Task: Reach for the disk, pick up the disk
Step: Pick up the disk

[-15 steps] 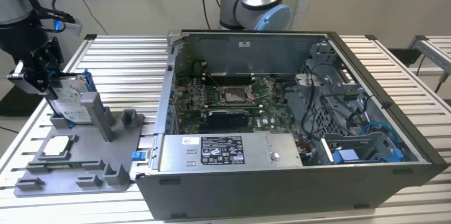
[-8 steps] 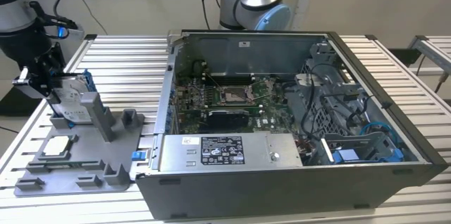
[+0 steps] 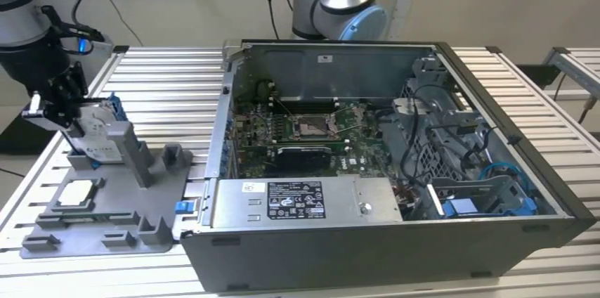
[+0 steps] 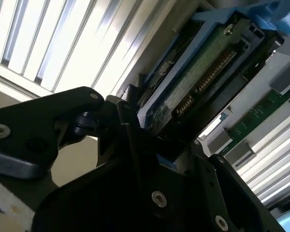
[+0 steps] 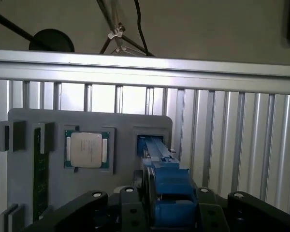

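The disk (image 3: 94,133) is a silver-grey drive with blue side rails, standing on edge at the upright stand of the grey fixture (image 3: 103,214) on the exterior view's left. My gripper (image 3: 67,112) comes down on its top edge, black fingers (image 3: 56,101) pressed on both sides, shut on it. In the first wrist view the disk (image 5: 166,188) runs edge-on between the fingers (image 5: 135,203), its far end at the fixture's slot (image 5: 152,142). In the second wrist view I see its green circuit board (image 4: 203,67) and a blue rail in my grip. Whether it has left the slot I cannot tell.
A square silver chip (image 3: 75,195) lies in the fixture's pocket, beside a green memory stick (image 5: 37,179). An open computer case (image 3: 375,171) takes up the middle and right of the slatted table (image 3: 159,87). A second arm's base (image 3: 338,3) stands behind the case.
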You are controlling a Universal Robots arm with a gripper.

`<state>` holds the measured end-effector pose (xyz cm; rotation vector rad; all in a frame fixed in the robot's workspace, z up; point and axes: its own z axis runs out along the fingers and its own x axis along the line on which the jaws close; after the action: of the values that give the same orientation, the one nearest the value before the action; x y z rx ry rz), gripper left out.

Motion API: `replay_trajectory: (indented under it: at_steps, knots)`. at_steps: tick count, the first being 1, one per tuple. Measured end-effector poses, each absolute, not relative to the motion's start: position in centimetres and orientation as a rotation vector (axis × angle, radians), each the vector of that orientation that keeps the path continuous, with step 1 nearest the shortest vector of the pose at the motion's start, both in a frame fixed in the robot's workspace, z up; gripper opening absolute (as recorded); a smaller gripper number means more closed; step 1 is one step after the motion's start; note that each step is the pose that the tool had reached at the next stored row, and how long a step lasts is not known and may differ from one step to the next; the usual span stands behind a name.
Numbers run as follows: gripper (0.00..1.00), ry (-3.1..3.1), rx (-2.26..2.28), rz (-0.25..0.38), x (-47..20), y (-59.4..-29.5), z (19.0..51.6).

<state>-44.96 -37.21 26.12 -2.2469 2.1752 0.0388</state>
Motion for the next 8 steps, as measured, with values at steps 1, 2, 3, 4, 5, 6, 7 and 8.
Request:
replay_trajectory:
  at_steps: [1,2,3,4,5,6,7,8]
  knots:
    - [0.00,2.174,-2.247,0.039,-45.0,-37.2,26.1]
    - [0.00,2.174,-2.248,0.039,-45.0,-37.2,26.1]
    - [0.00,2.173,-2.248,0.039,-45.0,-37.2,26.2]
    - [0.00,2.173,-2.248,0.039,-45.0,-37.2,26.4]
    - [0.00,2.173,-2.249,0.039,-45.0,-37.2,26.8]
    - [0.00,2.173,-2.249,0.039,-45.0,-37.2,27.3]
    - [0.00,2.173,-2.249,0.039,-45.0,-37.2,27.7]
    - [0.00,2.173,-2.249,0.039,-45.0,-37.2,28.2]
